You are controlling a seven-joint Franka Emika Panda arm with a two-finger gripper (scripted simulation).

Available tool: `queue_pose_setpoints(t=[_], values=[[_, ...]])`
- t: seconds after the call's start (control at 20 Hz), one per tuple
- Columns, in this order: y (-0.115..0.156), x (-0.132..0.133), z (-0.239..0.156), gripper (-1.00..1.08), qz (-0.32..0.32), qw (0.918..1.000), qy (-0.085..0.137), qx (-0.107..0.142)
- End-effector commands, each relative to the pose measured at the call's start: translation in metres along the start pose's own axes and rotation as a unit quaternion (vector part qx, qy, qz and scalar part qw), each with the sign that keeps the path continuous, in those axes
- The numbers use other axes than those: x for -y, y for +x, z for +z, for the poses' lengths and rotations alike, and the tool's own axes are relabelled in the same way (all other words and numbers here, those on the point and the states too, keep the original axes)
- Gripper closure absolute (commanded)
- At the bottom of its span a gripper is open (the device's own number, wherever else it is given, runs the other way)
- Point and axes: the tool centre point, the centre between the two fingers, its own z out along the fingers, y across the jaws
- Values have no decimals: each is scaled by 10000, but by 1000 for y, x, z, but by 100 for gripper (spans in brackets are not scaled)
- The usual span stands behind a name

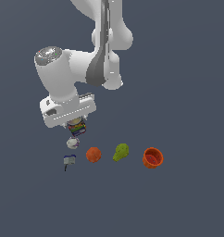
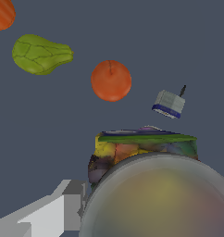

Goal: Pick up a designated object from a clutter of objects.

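Can (image 1: 77, 127): upright, directly beneath gripper (image 1: 76, 125), between its fingers, above ball (image 1: 72, 143); whether the grip had closed, unclear.

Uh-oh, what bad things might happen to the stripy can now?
1. The striped can hangs just under the gripper. Only one finger shows in the wrist view, so how firmly the jaws hold it cannot be judged; it might slip.
2. The white ball appears right below the can. A dropped can could hit it and roll it towards the small blue-grey item or the orange ball.
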Motion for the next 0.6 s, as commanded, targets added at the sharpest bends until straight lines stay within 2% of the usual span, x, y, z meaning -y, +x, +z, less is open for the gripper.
queue_pose_setpoints(t=[0.0,0.55], values=[[19,8,-26,108,1,10000,-12,-7],[97,42,-124,108,3,10000,-8,-9]])
